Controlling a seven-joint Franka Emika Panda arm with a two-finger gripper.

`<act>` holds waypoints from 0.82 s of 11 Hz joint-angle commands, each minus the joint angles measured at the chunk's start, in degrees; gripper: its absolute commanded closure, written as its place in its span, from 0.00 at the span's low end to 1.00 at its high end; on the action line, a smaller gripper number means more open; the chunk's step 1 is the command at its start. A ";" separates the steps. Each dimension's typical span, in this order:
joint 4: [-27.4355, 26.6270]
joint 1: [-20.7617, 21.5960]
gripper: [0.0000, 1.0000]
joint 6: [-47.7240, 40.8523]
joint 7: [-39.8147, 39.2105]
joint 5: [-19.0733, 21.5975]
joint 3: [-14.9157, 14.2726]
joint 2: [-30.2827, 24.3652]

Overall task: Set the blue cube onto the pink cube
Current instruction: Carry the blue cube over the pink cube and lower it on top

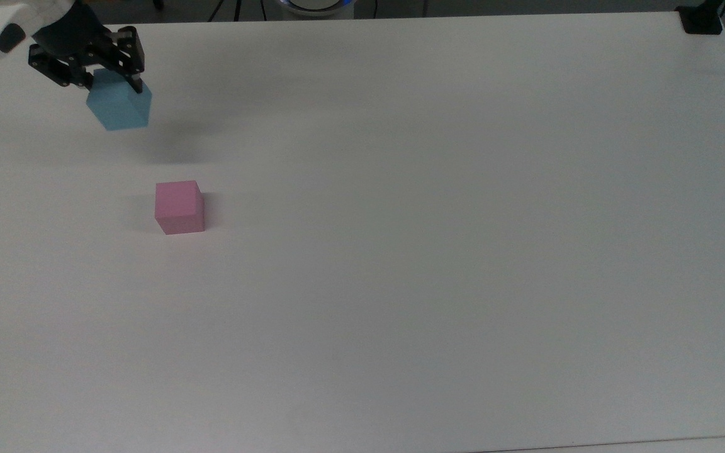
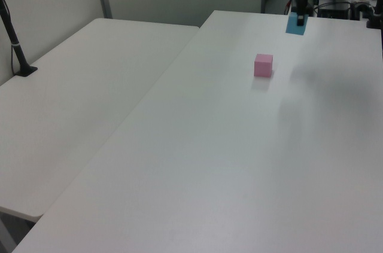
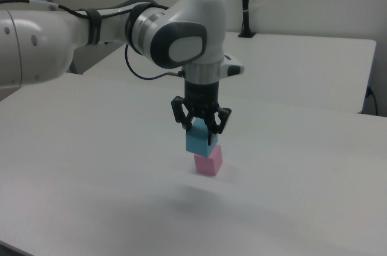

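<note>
Gripper: we see the gripper [image 1: 114,80] in the top view's upper left corner, its jaws clamped on the blue cube [image 1: 120,107], one finger on each of two opposite faces.

Blue cube: it hangs between and just below the jaws, clear of the white table [image 1: 438,251]; its shadow falls apart from it on the tabletop. In the left view the blue cube [image 2: 295,23] sits well above the surface at the table's far end.

Pink cube: the pink cube [image 1: 179,207] stands alone on the table, untouched. In the top view it lies below and somewhat to the right of the jaws, a clear strip of bare table between the two cubes. In the left view the pink cube [image 2: 263,65] lies to the left of and nearer the camera than the jaws.

Apparent overlap: in the right view the blue cube [image 3: 199,141] looks as if it sits directly over the pink cube [image 3: 208,160], but we judge this a lined-up sightline, since the other two views show them apart.

Key relation: we judge the carry is under way; the jaws must travel sideways toward the pink cube until the held cube is squarely over it, then descend.

Alignment: the held cube looks turned relative to the pink one in the top view, so we expect some wrist rotation may help the faces match.
</note>
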 commanded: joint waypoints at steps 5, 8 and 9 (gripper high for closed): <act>5.08 6.95 0.64 9.92 8.15 -3.07 -0.14 9.31; 5.08 7.56 0.64 10.55 8.50 -4.47 -0.14 10.97; 5.08 7.57 0.64 10.63 9.20 -4.56 0.04 11.24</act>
